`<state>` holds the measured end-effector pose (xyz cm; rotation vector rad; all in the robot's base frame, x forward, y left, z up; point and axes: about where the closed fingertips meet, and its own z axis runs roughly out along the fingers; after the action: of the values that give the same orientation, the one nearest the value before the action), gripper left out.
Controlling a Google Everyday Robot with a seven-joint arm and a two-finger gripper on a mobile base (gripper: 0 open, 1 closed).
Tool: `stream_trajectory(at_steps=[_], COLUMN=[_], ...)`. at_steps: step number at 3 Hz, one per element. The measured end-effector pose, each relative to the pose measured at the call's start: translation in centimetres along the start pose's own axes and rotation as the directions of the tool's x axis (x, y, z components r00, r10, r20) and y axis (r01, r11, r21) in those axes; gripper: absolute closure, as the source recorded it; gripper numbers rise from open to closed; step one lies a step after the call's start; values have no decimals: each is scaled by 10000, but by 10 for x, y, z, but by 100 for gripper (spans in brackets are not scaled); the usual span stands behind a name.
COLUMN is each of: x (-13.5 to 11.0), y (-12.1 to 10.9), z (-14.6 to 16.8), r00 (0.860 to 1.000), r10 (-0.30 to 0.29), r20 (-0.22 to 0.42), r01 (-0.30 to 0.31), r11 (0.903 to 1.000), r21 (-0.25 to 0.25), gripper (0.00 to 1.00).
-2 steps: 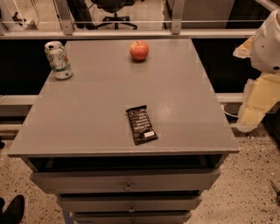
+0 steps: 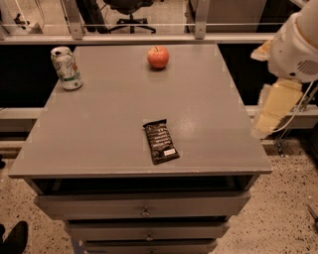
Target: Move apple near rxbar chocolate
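Note:
The red apple (image 2: 158, 57) with a yellowish blush stands at the far middle of the grey table (image 2: 99, 144). The rxbar chocolate (image 2: 160, 141), a flat dark wrapper with a small white label at its near end, lies toward the front middle of the table, well apart from the apple. My gripper (image 2: 272, 111) shows as a cream-coloured part hanging below the white arm housing (image 2: 295, 49) at the right edge, off the table's right side and far from both things. It holds nothing that I can see.
A green-and-white soda can (image 2: 66, 68) stands at the table's far left corner. Drawers (image 2: 145, 211) sit below the tabletop. A rail (image 2: 149, 37) and an office chair (image 2: 130, 10) are behind the table. A shoe (image 2: 15, 238) is at the bottom left.
The arm at the right has shifted a little left, toward the table's right edge. The apple, bar and can have not moved.

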<state>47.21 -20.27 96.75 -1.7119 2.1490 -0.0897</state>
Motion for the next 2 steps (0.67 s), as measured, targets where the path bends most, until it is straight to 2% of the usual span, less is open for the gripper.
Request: stream_trajectory(at_steps=[1, 2], x=[-35, -89], y=[-54, -135], z=[47, 110], r00=[9903, 9329], r10=[-1, 51], r20=[1390, 3601], r01=[-31, -155], r11=[9997, 9995], r21=[224, 260], gripper=[0, 0])
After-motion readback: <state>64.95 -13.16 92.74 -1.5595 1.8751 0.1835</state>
